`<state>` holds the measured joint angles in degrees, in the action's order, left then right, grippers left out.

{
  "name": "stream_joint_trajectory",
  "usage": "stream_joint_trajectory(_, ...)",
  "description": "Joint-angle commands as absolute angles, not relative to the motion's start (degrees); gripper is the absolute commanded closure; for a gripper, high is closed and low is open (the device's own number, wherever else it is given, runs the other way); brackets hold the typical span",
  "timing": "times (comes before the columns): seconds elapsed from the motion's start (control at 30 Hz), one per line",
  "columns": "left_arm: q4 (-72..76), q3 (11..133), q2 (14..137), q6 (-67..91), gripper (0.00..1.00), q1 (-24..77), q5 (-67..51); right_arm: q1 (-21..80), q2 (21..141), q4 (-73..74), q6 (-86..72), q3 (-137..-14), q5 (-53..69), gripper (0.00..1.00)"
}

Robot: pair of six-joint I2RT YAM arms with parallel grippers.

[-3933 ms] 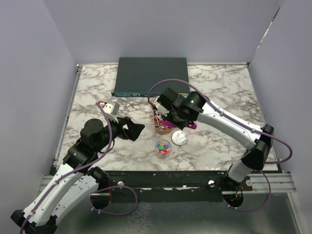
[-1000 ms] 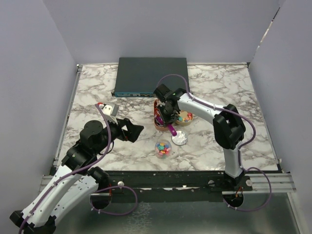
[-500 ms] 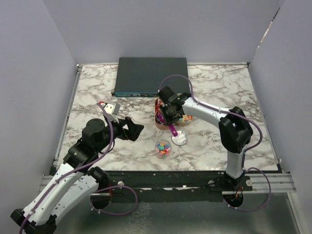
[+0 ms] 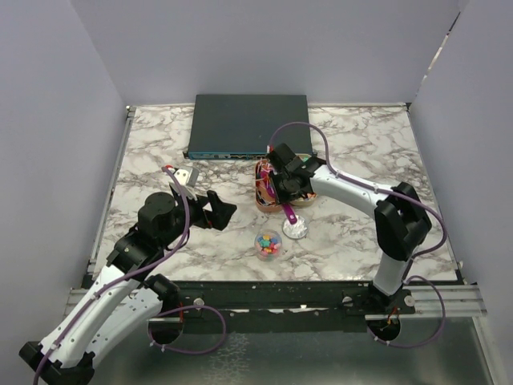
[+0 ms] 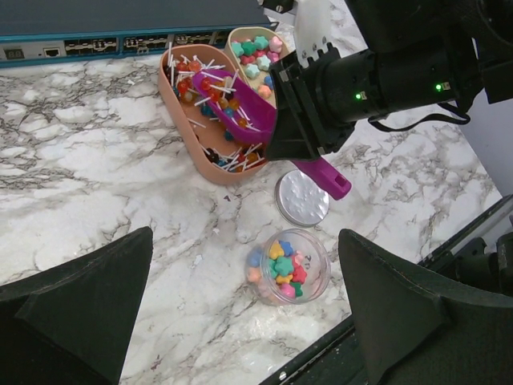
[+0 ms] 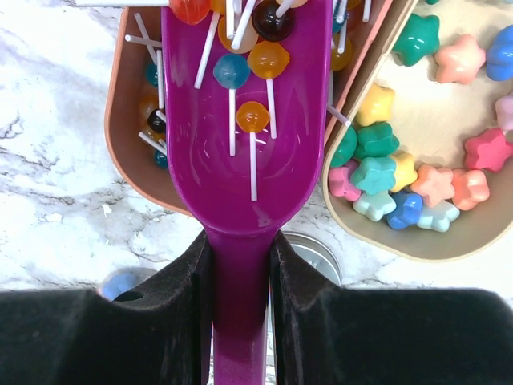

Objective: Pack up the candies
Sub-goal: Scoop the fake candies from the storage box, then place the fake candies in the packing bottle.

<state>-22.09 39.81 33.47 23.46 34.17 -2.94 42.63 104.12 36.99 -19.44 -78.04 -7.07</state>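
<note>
My right gripper (image 6: 243, 265) is shut on the handle of the purple scoop (image 6: 244, 120). The scoop's bowl lies in the orange tray compartment (image 6: 128, 152), with several lollipops (image 6: 252, 116) in it. Beside it, star-shaped pastel candies (image 6: 385, 172) fill the beige compartment (image 6: 417, 241). From above, the right gripper (image 4: 286, 191) covers most of the tray. A small clear jar (image 5: 284, 266) holding several candies stands near the front edge, its silver lid (image 5: 302, 198) flat beside it. My left gripper (image 5: 244, 237) is open and empty, left of the jar (image 4: 268, 244).
A dark flat network box (image 4: 248, 124) lies along the back of the marble table. Grey walls close in the left, back and right sides. A black rail (image 4: 321, 293) runs along the front edge just in front of the jar.
The right arm's elbow has swung out to the right and its wrist has dropped lower over the tray, still holding the scoop. The left arm has hardly moved.
</note>
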Motion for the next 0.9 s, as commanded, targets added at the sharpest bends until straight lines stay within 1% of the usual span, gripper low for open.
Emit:
stream_joint_trajectory(0.0, -21.9, 40.3, 33.5, 23.1, 0.01, 33.8, -2.8, 42.4, 100.1, 33.2, -18.3, -76.1, -9.0, 0.99)
stream_joint_trajectory(0.33, -21.7, 40.2, 33.6, 23.2, 0.01, 33.8, -2.5, 42.6, 92.2, 29.5, -13.1, -69.3, -8.7, 0.99)
stream_joint_trajectory(0.57, -21.8, 40.2, 34.0, 23.3, 0.01, 33.6, -2.5, 43.8, 84.3, 28.1, -3.5, -63.6, -8.7, 0.99)
stream_joint_trajectory(0.67, -21.7, 40.2, 34.1, 23.2, 0.01, 33.6, -2.5, 43.9, 79.7, 28.2, 2.8, -61.5, -6.1, 0.99)
stream_joint_trajectory(0.87, -21.7, 40.1, 34.1, 23.2, 0.01, 33.7, -2.4, 43.9, 75.2, 35.4, 12.5, -61.7, 2.4, 0.99)
